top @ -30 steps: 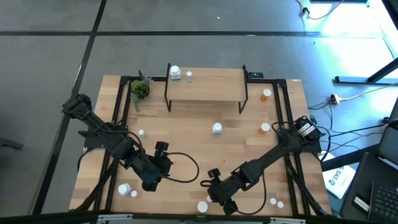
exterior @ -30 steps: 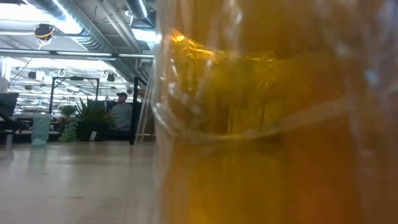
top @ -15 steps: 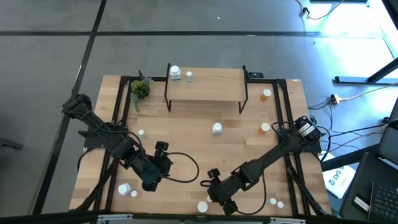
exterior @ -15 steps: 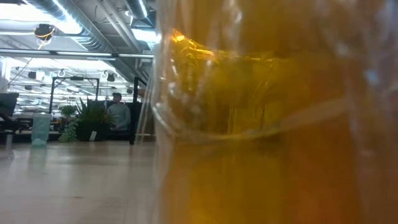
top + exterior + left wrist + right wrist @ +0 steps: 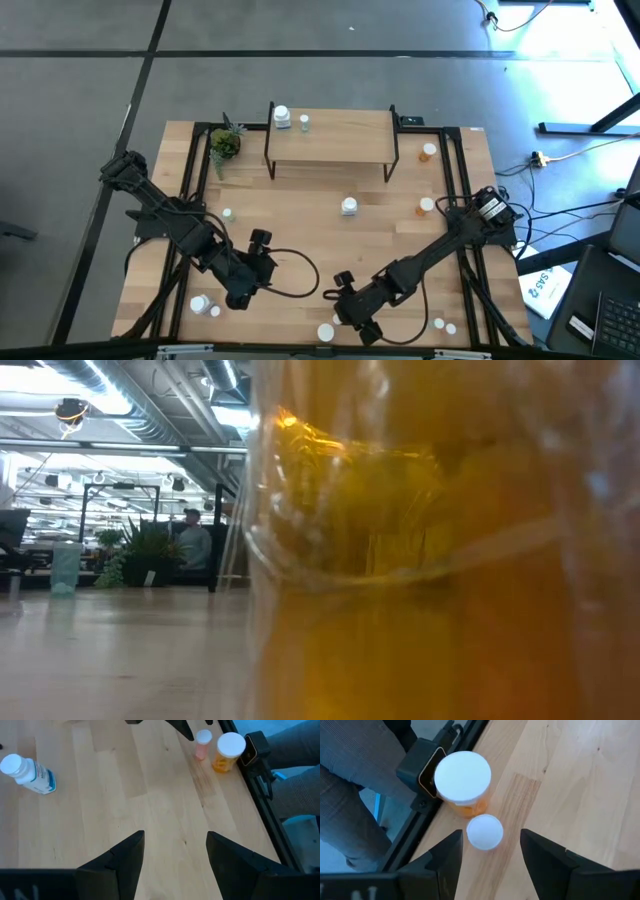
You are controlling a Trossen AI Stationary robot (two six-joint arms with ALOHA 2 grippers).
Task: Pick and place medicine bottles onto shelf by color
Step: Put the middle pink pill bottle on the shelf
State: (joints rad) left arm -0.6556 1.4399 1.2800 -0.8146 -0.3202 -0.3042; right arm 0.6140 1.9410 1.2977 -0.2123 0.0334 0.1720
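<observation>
While both grippers gape empty (left (image 5: 175, 852), right (image 5: 487, 852)), bottles (image 5: 463, 782) stand near.

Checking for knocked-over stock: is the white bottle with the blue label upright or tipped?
Tipped. The white bottle lies on its side on the table.

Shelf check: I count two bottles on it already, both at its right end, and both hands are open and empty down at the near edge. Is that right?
Not quite. The two bottles, a white bottle and a pale green bottle, stand at the left end of the shelf, as the high view shows. The rest holds: the left hand and the right hand are open and empty near the front edge.
</observation>
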